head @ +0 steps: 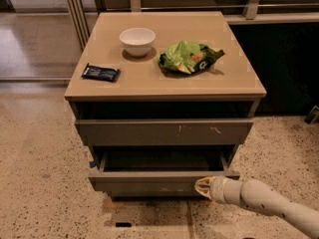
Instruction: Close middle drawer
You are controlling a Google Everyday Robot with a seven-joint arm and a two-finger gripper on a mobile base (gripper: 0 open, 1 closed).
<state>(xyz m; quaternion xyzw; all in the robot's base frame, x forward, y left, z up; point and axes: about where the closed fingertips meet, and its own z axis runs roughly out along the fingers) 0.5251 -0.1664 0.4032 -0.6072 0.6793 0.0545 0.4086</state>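
Note:
The middle drawer (149, 179) is a wide grey-brown drawer with a plain front. It stands partly pulled out of the cabinet (164, 86), and its dark inside shows from above. My gripper (202, 187) comes in from the lower right on a pale arm. Its tip is against the right part of the drawer's front panel. Above it is the drawer front with small pale scratch marks (164, 132). That drawer sits nearly flush with the cabinet.
On the cabinet top lie a white bowl (137, 40), a green chip bag (188, 57) and a dark snack bar (101, 72). A bit of blue tape (92, 163) sticks out at the drawer's left side. The floor is speckled stone. A dark wall panel (289, 63) stands to the right.

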